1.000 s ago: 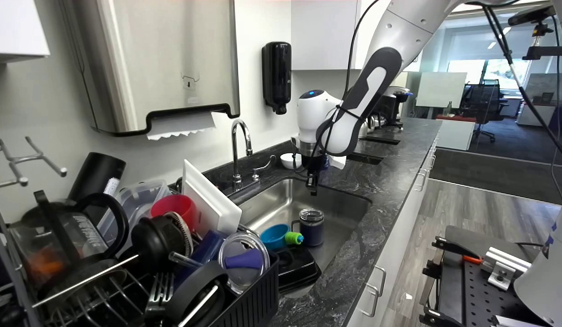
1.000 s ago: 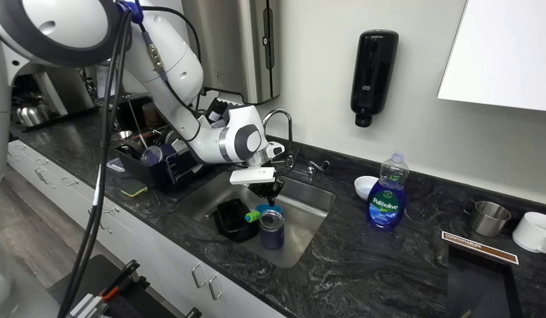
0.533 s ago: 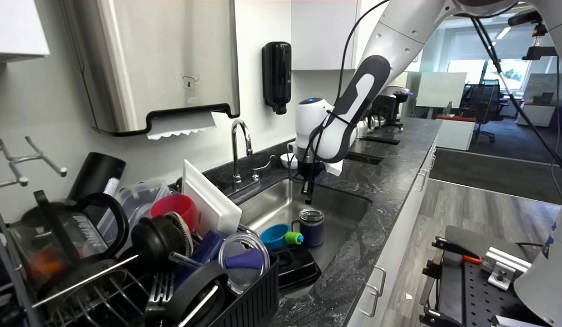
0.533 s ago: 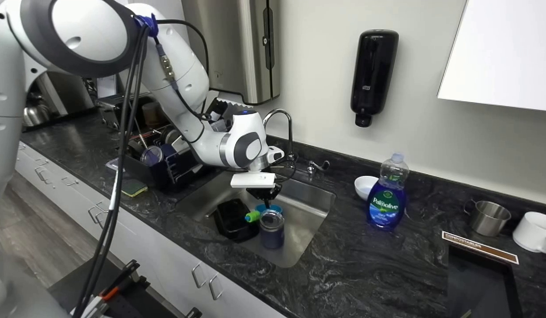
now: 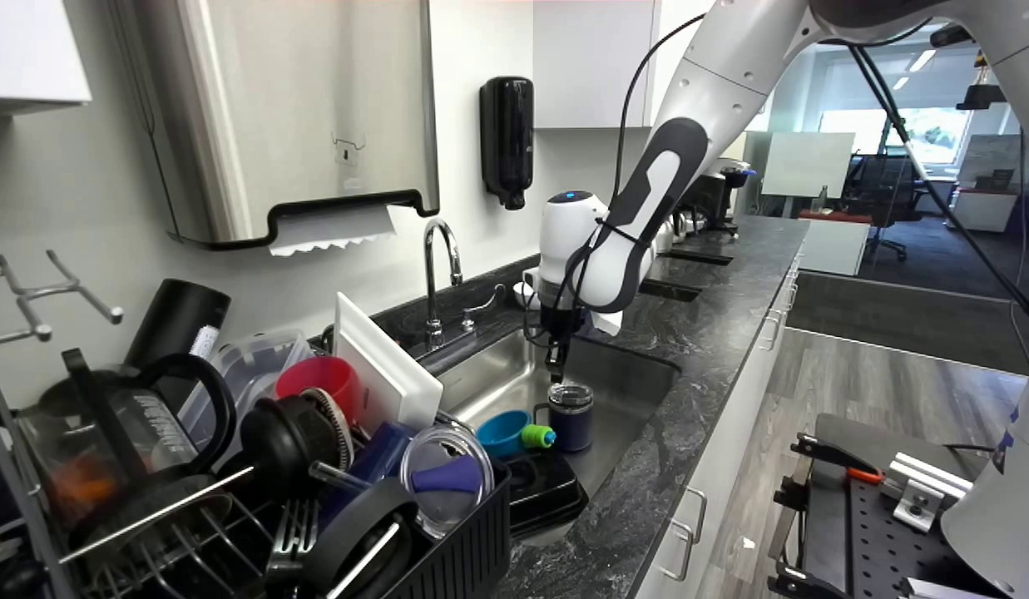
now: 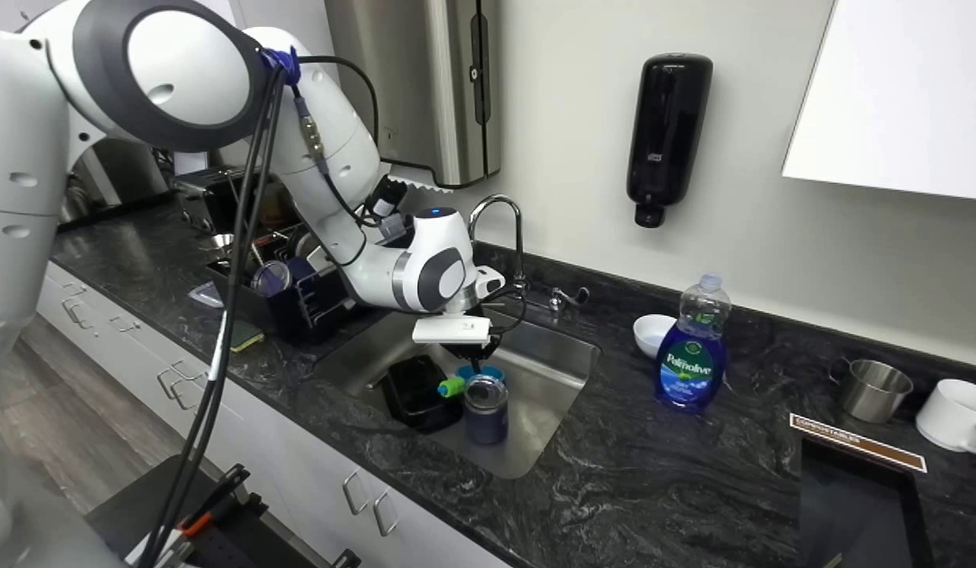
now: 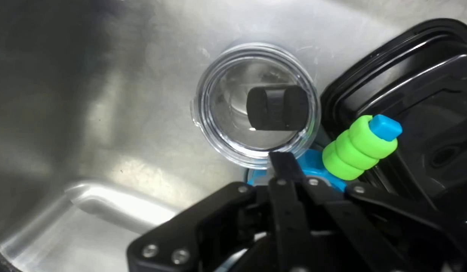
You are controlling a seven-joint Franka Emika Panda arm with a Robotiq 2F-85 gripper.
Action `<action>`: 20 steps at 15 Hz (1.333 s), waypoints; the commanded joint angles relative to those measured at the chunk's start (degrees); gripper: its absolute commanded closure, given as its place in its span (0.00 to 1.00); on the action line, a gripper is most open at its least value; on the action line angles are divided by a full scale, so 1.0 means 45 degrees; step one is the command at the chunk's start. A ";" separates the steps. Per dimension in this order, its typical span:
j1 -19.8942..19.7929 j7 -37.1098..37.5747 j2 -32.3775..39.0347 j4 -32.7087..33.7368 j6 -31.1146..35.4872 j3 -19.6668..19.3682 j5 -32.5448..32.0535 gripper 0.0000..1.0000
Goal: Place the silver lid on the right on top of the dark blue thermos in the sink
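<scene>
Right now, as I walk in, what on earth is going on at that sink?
A robot arm hangs over the sink, its pincer close to the dark blue thermos standing there. A clear lid with a black slider sits on top of the thermos. The pincer looks shut near that lid's edge; I can't tell whether they touch, nor make out anything held. A blue cup and a black dish are nearby.

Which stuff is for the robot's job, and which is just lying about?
For the job:
gripper
dark blue thermos
sink
round lid on the thermos, probably the one meant

Just lying about:
white bowl
soap bottle
steel cup
white mug
blue cup
black container
sponge
</scene>
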 commanded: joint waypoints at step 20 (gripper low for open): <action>-0.0240 -0.0338 0.0806 0.0122 0.0360 0.0001 0.0135 1.00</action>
